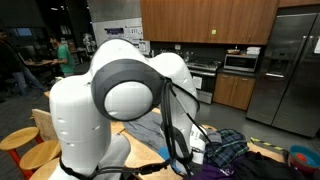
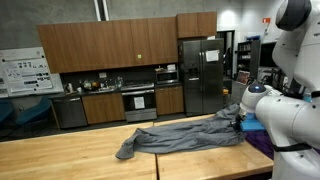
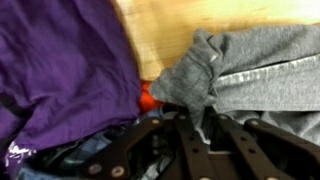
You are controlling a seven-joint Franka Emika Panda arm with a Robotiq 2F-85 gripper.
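Right, gripper [image 3: 200,118] is down at the edge of a clothes pile on the wooden table [image 3: 190,20]. In the wrist view the jaws sit close together, pinched on a bunched fold of the gray garment [image 3: 250,75]. The fabric puckers up right at the fingertips, which reads as a grip, not just contact.

- Gray garment: in an exterior view it lies spread long across the table [image 2: 185,138]. One end trails toward the middle and the other end is under the gripper. The grab is at the end, where that corner lies against the pile.
- Purple cloth [image 3: 60,60]: heaped just beside the pinch and touching the gray fold. Not between the jaws as far as I can see.
- Small orange-red item [image 3: 147,98]: wedged where purple meets gray. Too small to identify.
- Dark bluish fabric [image 3: 70,155]: under the gripper body, partly hidden.
- Plaid cloth [image 1: 228,150]: in an exterior view it sits in the same pile beyond the arm [image 1: 130,90]. The arm blocks most of that frame, gripper included.

Wrist is tilted a little over the table, so the fingers come at the fold mostly from above.
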